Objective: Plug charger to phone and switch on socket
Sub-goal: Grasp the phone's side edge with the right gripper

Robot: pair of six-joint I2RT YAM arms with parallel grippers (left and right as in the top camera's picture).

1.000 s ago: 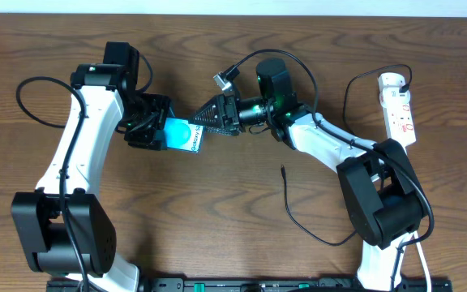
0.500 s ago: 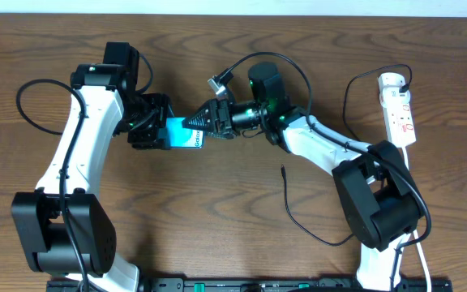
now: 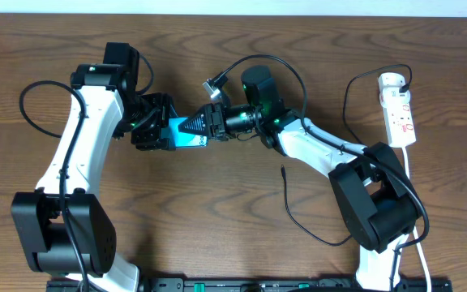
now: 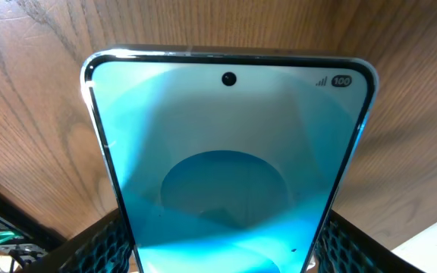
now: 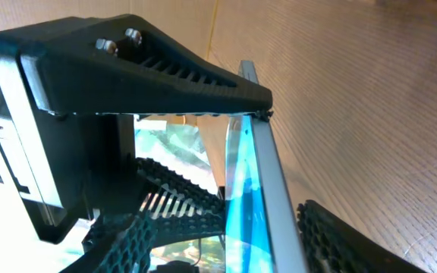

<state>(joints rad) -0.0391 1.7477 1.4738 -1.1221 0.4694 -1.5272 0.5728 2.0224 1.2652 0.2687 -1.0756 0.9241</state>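
Note:
The phone [image 3: 174,132], its turquoise screen lit, is held off the table at centre left. My left gripper [image 3: 157,134] is shut on its long sides; in the left wrist view the phone [image 4: 230,167] fills the frame between the two pads. My right gripper [image 3: 188,127] has come in from the right and straddles the phone's free end. In the right wrist view the phone [image 5: 260,189] stands edge-on between the jaws, with a gap still showing on the screen side. The charger's plug tip [image 3: 283,169] lies loose on the table. The socket [image 3: 400,109] lies at the far right.
The black charger cable [image 3: 314,235] curves along the table below my right arm and loops up near the socket's top end [image 3: 349,97]. A thick black cable [image 3: 35,113] arcs left of the left arm. A black rail [image 3: 242,284] runs along the front edge.
My right gripper has slid left over the phone's free end and its jaws have narrowed around it. The left gripper and the phone have stayed in place.

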